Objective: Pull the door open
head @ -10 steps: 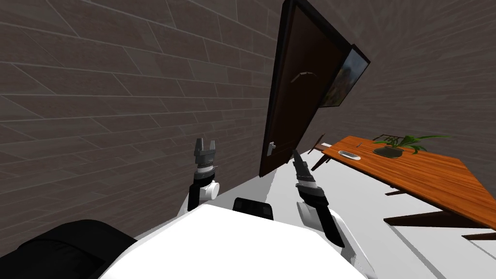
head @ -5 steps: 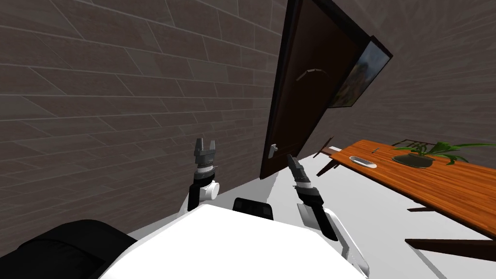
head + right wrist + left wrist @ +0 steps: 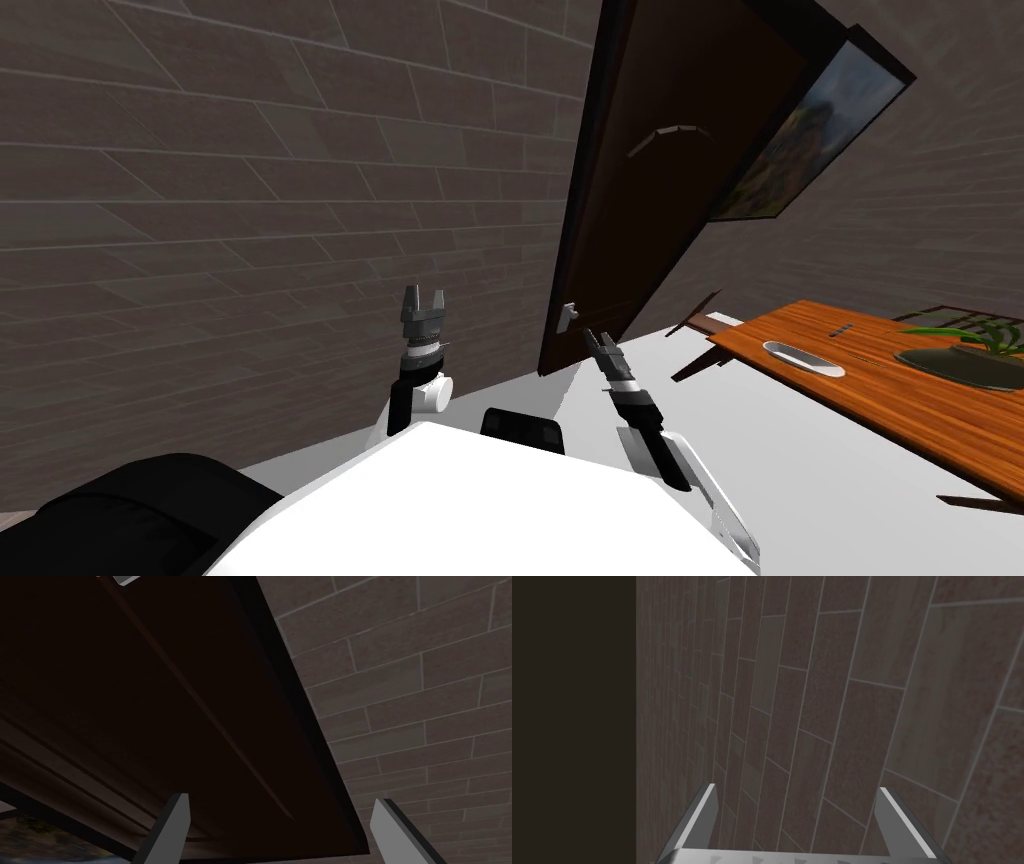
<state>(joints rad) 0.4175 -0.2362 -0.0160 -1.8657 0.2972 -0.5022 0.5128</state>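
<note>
Our right gripper (image 3: 597, 343) has its fingers spread wide and empty, near the small light grey handle (image 3: 568, 317) of the dark brown door (image 3: 640, 200), front-right. Left gripper (image 3: 424, 296) is equally spread and empty, facing the grey brick wall (image 3: 250, 200).

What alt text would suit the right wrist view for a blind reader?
The right gripper, light grey and open, points at a dark brown panelled door. A grey-brown tiled wall runs beside the door's black edge.
</note>
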